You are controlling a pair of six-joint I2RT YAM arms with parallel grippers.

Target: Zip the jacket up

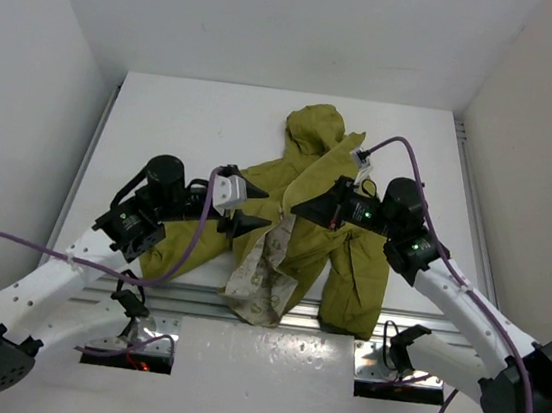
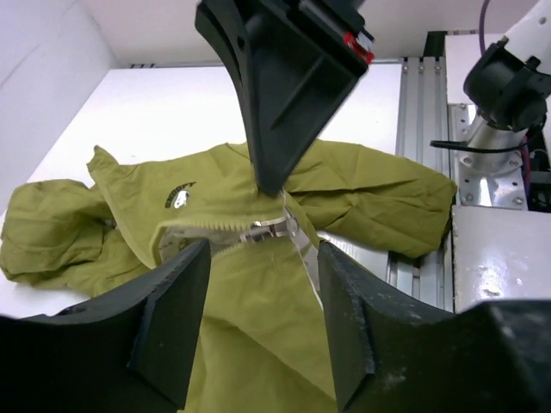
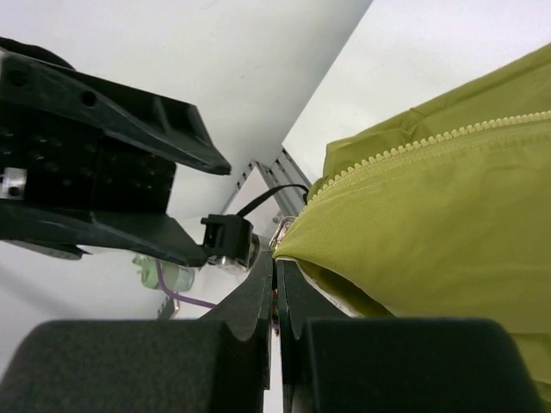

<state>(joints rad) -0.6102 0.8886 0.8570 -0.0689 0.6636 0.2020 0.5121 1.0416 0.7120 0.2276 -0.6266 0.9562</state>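
Observation:
The olive-green jacket [image 1: 349,266] lies across the middle of the table, hood [image 1: 316,126] at the far end. Its cream lining [image 1: 262,280] is folded out over the front edge. My right gripper [image 1: 294,209] is shut, pinching the jacket's front edge right beside the silver zipper slider [image 2: 271,228]. The right wrist view shows the jaws [image 3: 275,267] closed on that edge, with the zipper teeth [image 3: 430,142] running off to the right. My left gripper [image 1: 255,210] is open, facing the right one. Its fingers [image 2: 172,318] straddle the fabric just short of the slider, gripper [image 2: 263,251] touching nothing.
An aluminium rail [image 1: 194,302] runs along the table's front edge and shows in the left wrist view [image 2: 422,129]. White walls enclose the table on the left, right and back. Purple cables [image 1: 413,158] loop from both arms.

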